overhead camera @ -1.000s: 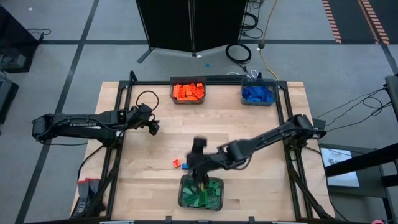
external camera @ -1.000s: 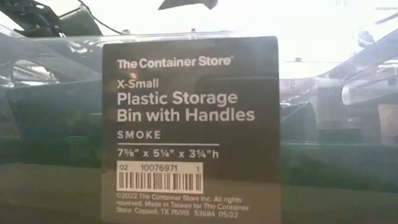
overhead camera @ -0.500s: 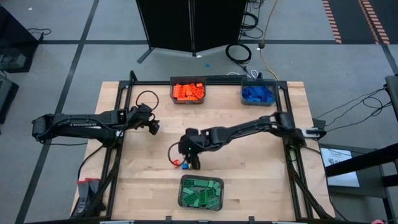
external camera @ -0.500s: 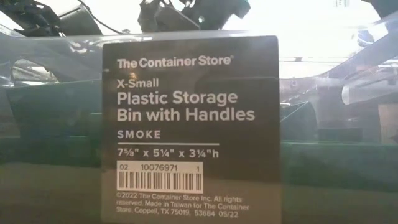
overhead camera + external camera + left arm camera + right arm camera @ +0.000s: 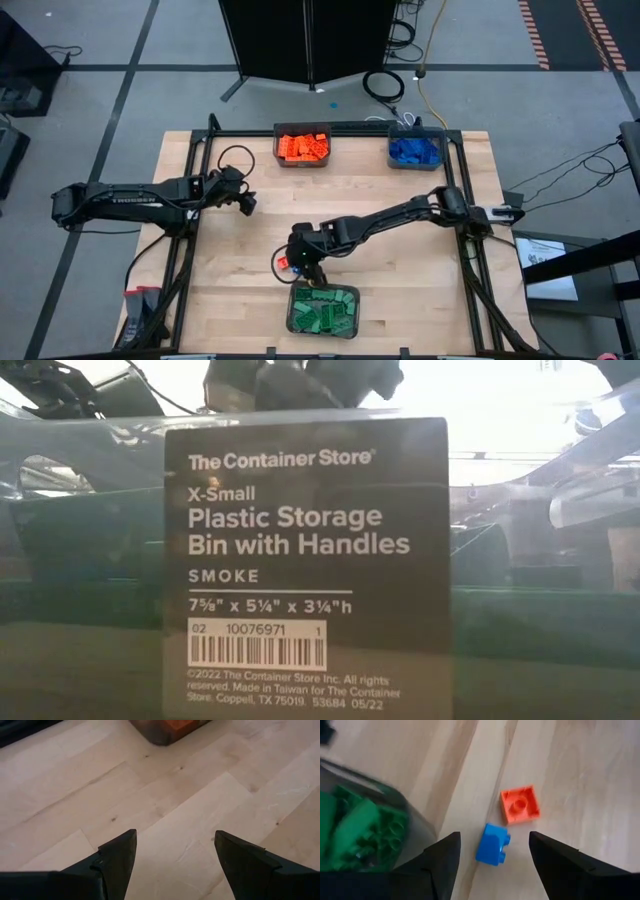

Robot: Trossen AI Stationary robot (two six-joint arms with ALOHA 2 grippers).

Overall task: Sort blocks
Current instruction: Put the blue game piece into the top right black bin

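The bin label (image 5: 305, 565) reads "The Container Store, Plastic Storage Bin with Handles".

The high view looks straight down on the whole tabletop (image 5: 400, 215); the low view sits pressed against the green bin (image 5: 323, 309) — also glimpsed close by the right wrist view.

You are looking down on a pale wooden tabletop (image 5: 400, 260) framed by black metal rails (image 5: 330, 132), standing on a grey tiled floor (image 5: 100, 90) crossed by dark seams. Behind the table stands a tall black panel (image 5: 310, 40) on splayed feet. Coiled black cable (image 5: 383, 85) and a yellow cord (image 5: 428, 40) lie on the floor nearby. Orange-and-black striped floor tape (image 5: 535, 35) runs at the upper right. Bright light washes the low view's background.
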